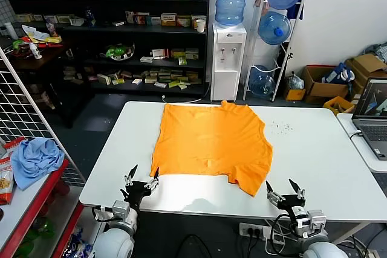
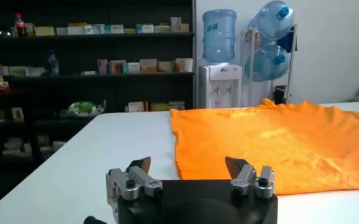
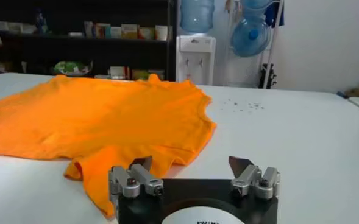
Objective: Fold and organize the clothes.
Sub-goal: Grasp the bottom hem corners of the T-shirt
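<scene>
The orange T-shirt (image 1: 211, 144) lies spread flat on the white table (image 1: 320, 155), plain side up, no lettering showing. One sleeve hangs toward the front right edge. It also shows in the left wrist view (image 2: 277, 143) and in the right wrist view (image 3: 94, 119). My left gripper (image 1: 141, 177) is open and empty at the table's front edge, just left of the shirt's near corner; the left wrist view (image 2: 188, 165) shows it too. My right gripper (image 1: 282, 188) is open and empty at the front edge, right of the sleeve, as the right wrist view (image 3: 192, 163) shows.
A light blue cloth (image 1: 35, 158) lies on a red shelf at the left. A laptop (image 1: 372, 113) sits on a side table at the right. A water dispenser (image 1: 228, 49), spare bottles and dark shelves stand behind. Small specks (image 1: 280, 127) dot the table.
</scene>
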You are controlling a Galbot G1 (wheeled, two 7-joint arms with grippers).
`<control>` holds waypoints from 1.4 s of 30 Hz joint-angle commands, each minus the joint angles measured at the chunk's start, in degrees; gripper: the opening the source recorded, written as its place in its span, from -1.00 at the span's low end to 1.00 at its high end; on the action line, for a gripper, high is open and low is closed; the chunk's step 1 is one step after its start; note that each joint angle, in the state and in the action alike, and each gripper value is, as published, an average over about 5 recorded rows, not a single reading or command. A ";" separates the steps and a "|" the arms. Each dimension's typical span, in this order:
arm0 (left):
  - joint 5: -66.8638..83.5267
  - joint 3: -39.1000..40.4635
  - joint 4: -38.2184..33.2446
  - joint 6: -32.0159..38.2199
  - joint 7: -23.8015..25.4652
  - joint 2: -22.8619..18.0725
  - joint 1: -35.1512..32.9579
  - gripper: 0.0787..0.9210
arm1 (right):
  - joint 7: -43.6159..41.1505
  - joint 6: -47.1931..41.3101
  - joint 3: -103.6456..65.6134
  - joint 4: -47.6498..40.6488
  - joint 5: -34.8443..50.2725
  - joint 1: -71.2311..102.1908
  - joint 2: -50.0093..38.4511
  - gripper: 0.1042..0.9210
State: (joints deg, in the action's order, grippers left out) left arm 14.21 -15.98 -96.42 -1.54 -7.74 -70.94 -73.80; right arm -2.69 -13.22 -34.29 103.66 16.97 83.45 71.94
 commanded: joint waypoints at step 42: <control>6.49 1.52 3.79 -17.40 -2.94 -2.21 6.89 0.68 | 3.13 -4.15 6.82 -7.07 1.99 -8.29 3.79 -0.12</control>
State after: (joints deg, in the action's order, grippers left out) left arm 20.04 -14.52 -93.68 -18.31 -10.71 -72.77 -67.59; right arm 0.53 -17.30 -27.85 96.99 18.95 75.81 75.51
